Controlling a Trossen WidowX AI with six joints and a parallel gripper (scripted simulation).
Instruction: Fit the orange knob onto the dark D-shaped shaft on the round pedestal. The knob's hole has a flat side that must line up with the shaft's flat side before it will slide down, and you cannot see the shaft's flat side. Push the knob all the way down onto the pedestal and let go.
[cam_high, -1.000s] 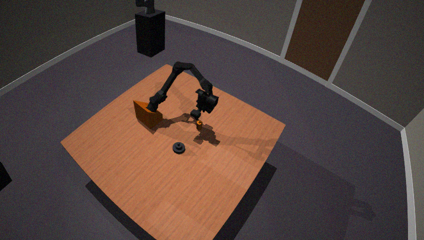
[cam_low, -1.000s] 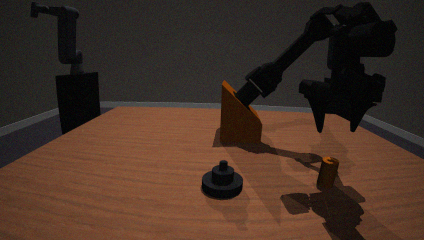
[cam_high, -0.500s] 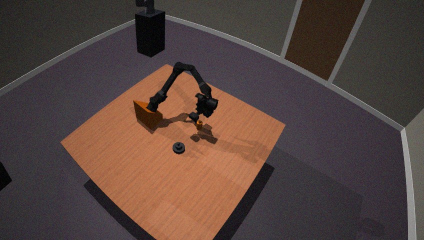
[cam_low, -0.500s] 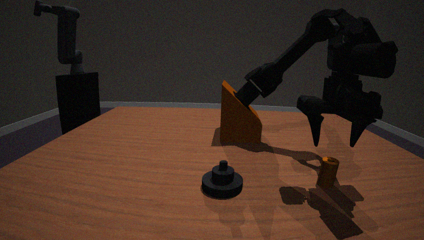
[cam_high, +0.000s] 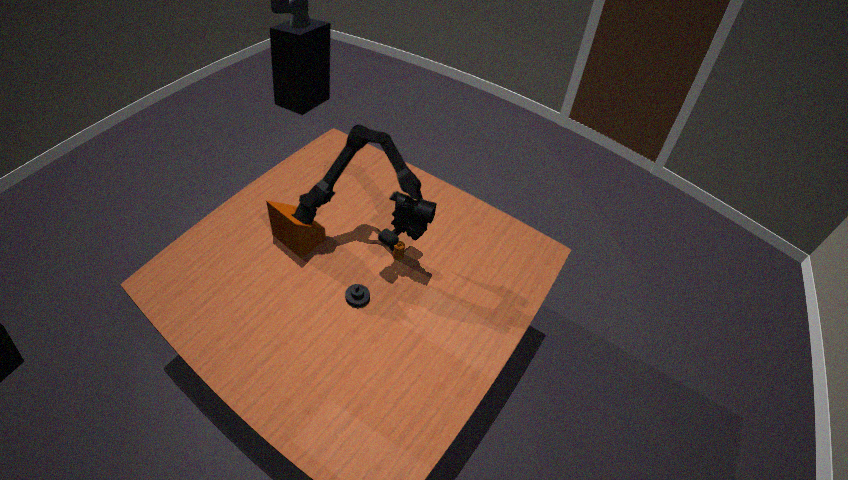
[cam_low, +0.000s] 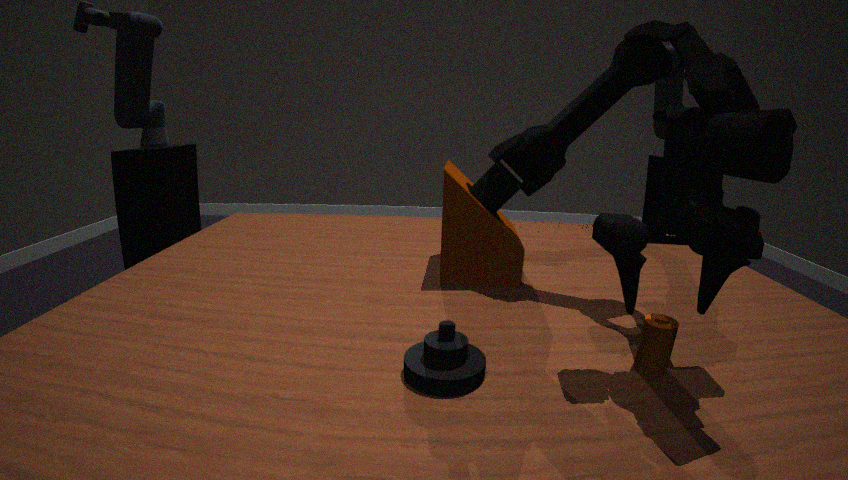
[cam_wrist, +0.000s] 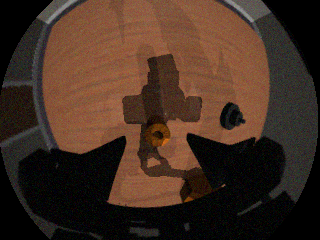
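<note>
My black two-fingered gripper (cam_high: 392, 237) (cam_low: 666, 312) (cam_wrist: 156, 138) hangs with its fingers spread, empty, above the orange cylindrical knob (cam_high: 399, 251) (cam_low: 656, 347) (cam_wrist: 165, 140), which stands on the wooden table (cam_high: 267, 309) (cam_low: 238, 356) (cam_wrist: 90, 110) at the exterior view's lower right.

From my station I see a wooden table (cam_high: 285, 333) (cam_low: 238, 356) (cam_wrist: 90, 100); on it lie an orange wedge (cam_high: 291, 234) (cam_low: 479, 255) (cam_wrist: 196, 186), a round dark pedestal (cam_high: 357, 301) (cam_low: 443, 379) (cam_wrist: 229, 116) and, upright, an orange knob (cam_high: 399, 252) (cam_low: 655, 350) (cam_wrist: 165, 141).
</note>
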